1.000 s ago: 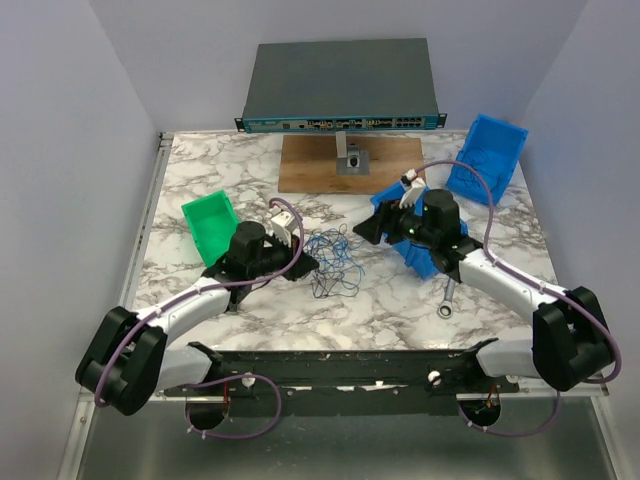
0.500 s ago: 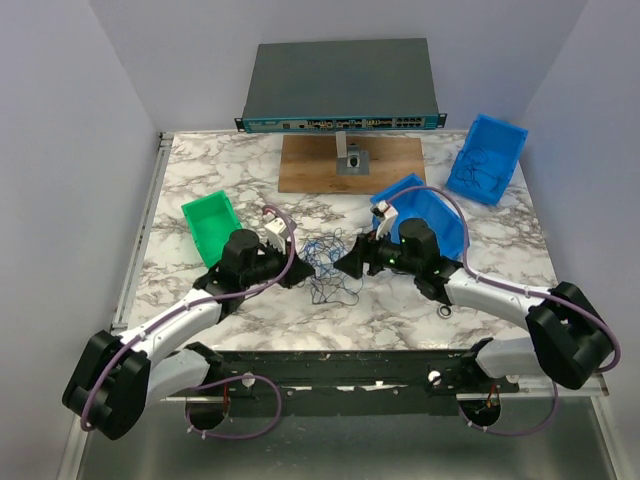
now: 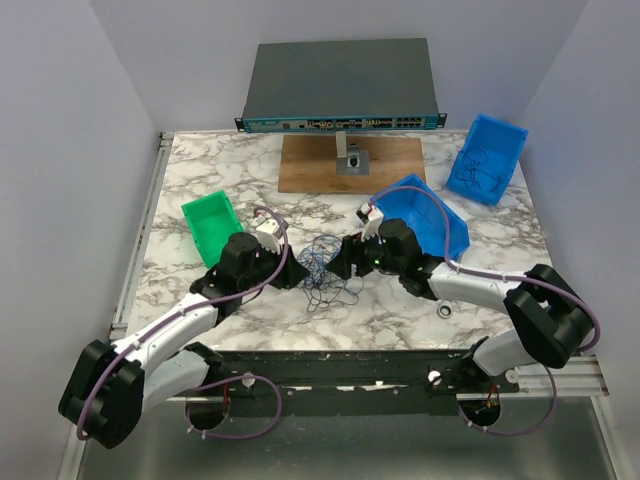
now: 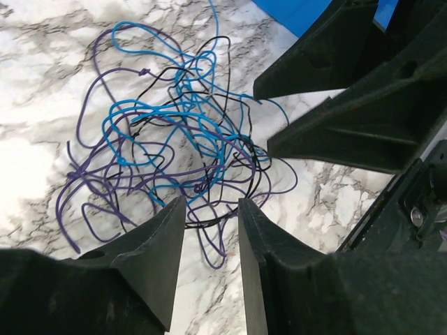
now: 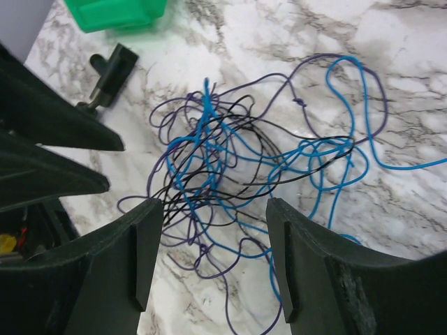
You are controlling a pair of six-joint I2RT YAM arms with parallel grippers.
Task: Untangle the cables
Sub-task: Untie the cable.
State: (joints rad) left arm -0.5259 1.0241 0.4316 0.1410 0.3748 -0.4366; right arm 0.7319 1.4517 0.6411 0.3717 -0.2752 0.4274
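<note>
Over on the left the green bin [image 3: 208,224] sits where it was, and the left arm has barely moved over the last second, and the left gripper [image 3: 291,272] still noses right up against the left edge of the cables [image 3: 325,266]. Its wrist view shows the jaws only narrowly parted, with a purple loop trailing down into the gap between them; nothing looks pinched yet, so I judge it empty. The cables lie in a loose knot of blue, purple and black strands on the marble table [image 3: 200,165], in the middle, between the two arms, and they seem hardly disturbed. To the right, the right gripper [image 3: 341,263] has travelled further: a second ago it was back by the tilted blue bin [image 3: 432,214], and now it has closed in on the tangle's right edge, facing the left one across the knot. Its jaws stand wide apart, the strands spread just beyond the fingertips [image 5: 148,209], holding nothing. To my eye the approach is finished and the untangling itself not begun; each side looks set to take a separate strand and draw apart
</note>
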